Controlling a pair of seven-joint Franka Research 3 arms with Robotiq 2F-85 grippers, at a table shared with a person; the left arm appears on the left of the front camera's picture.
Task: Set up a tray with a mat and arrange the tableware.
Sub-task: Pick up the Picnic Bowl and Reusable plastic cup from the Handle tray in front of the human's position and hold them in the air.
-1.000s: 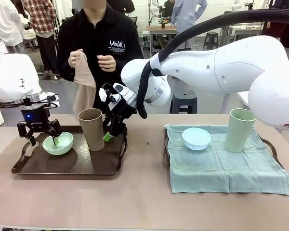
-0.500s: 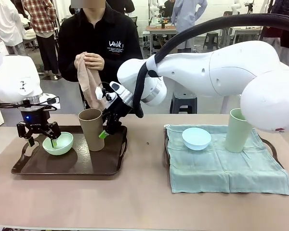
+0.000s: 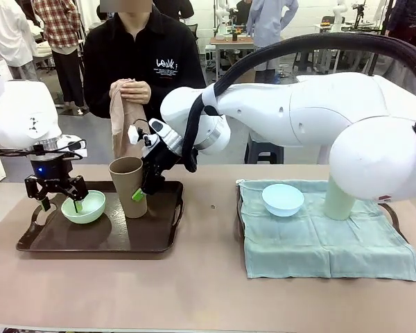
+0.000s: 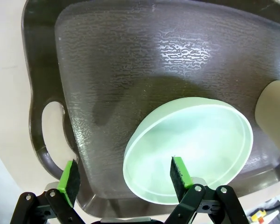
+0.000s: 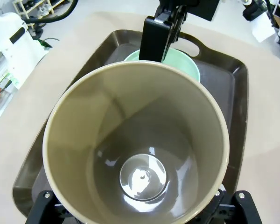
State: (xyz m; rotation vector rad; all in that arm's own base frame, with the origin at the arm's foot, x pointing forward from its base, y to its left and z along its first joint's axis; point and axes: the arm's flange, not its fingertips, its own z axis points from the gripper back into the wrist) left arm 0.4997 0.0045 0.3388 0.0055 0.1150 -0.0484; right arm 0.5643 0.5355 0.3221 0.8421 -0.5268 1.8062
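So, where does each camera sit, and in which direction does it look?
Front view: between the arms, facing across the table toward the person; left arm and right arm show, left claw at the pale green bowl, right claw around the brown cup.
Left wrist view: on the left wrist, looking down at dark tray and bowl; own green-padded fingers show.
Right wrist view: on the right wrist, looking into the cup; left claw shows beyond.
Wrist views share bowl, tray.

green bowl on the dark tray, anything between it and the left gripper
Nothing visible is in the way. The left gripper hangs open at the green bowl, straddling its rim: one pad over the bowl's inside, the other outside it over the dark tray. The brown cup stands off to the side, clear of that gap.
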